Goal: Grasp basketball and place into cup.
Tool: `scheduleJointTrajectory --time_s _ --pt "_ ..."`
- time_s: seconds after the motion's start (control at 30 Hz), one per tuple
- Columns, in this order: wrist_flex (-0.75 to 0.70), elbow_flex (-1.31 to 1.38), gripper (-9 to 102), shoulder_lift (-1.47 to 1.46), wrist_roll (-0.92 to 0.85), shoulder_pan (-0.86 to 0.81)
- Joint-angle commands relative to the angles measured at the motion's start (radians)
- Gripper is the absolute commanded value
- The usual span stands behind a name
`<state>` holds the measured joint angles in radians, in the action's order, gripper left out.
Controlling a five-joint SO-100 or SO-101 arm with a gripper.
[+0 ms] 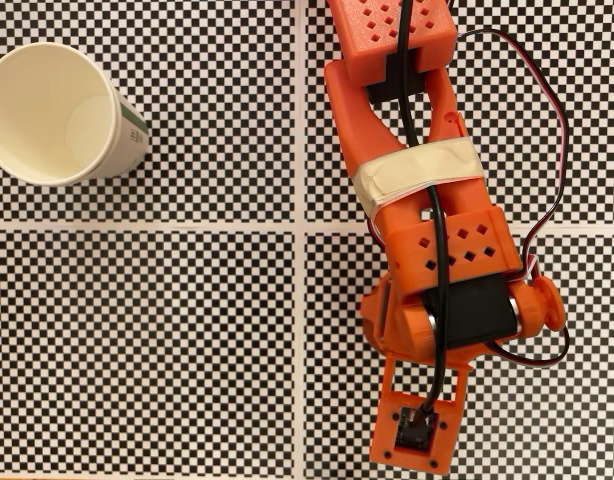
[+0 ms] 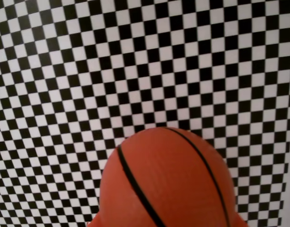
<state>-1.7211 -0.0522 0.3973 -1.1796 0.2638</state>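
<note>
The basketball (image 2: 166,179), orange-brown with thin black seams, fills the bottom middle of the wrist view, very close to the camera. It looks raised off the checkered surface. Slivers of orange gripper plastic (image 2: 92,223) show at both of its lower sides, so the gripper appears shut on it; the fingertips themselves are hidden. In the fixed view the orange arm (image 1: 437,290) covers both gripper and ball at the lower right. The white cup (image 1: 57,115) lies at the upper left, mouth open and empty, a green band on its side. It is far left of the arm.
A black-and-white checkered mat (image 1: 187,350) with white dividing lines covers the whole table. Black and red cables (image 1: 557,170) loop off the arm's right side. Tan tape (image 1: 417,172) wraps the arm. The camera mount (image 1: 415,430) sits near the bottom edge.
</note>
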Motion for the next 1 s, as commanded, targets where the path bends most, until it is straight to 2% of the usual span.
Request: scheduleJointTrajectory --time_s 0.0,0.3,0.73,0.97 --pt "-0.008 0.13 9 0.051 0.009 -0.005" --pt "-0.009 0.067 12 0.163 -0.014 -0.021" --pt "-0.008 -0.578 11 0.769 -0.049 -0.037" --pt "-0.008 -0.877 11 1.088 -0.075 -0.109"
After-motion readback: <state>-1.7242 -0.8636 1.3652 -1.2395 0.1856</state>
